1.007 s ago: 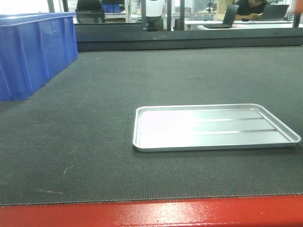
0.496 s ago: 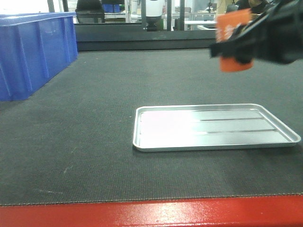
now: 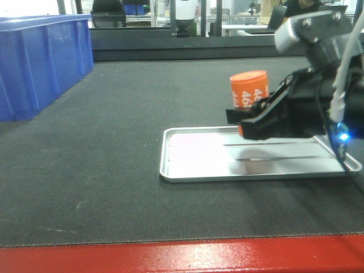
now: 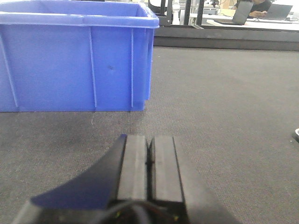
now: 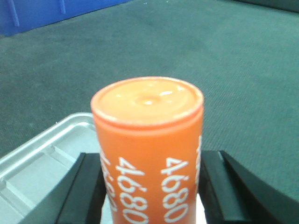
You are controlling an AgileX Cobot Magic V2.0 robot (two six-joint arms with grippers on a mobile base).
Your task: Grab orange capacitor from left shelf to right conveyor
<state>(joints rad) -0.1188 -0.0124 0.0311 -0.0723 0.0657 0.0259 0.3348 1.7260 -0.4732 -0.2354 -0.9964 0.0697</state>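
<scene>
The orange capacitor (image 3: pixel 249 89) stands upright with white "4680" on its side, over the far part of the silver tray (image 3: pixel 199 156). My right gripper (image 3: pixel 248 118) is shut on its lower half, one black finger (image 5: pixel 88 186) on each side of the capacitor (image 5: pixel 149 149). Whether its base touches the tray is hidden. The tray lies on the right conveyor (image 3: pixel 114 170), a dark belt with a red front edge (image 3: pixel 170 259). My left gripper (image 4: pixel 149 161) is shut and empty, low over the belt (image 4: pixel 224 102). The left shelf is out of view.
A large blue plastic bin (image 3: pixel 40 62) sits on the belt at the far left, and it fills the upper left of the left wrist view as the blue bin (image 4: pixel 74 60). A dark rail (image 3: pixel 170 48) and desks lie beyond the belt.
The right arm came into view from the upper right with the capacitor, then dropped down and left until it was over the tray. The tray and bin stayed put.
</scene>
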